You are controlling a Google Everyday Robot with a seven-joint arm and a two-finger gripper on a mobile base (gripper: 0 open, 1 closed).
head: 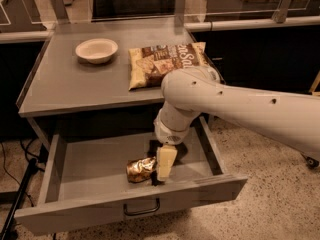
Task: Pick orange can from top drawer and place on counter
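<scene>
Reaching into the top drawer (95, 211), our gripper (163, 172) meets the orange can (140, 169), lying lengthwise left-right; we cannot tell its grip.

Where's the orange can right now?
In the camera view, the orange can lies inside the open top drawer, near its front, with the gripper down beside it.

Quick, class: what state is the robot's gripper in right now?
Gripper: down in the drawer, right beside the can; open, closed or holding cannot be told.
</scene>
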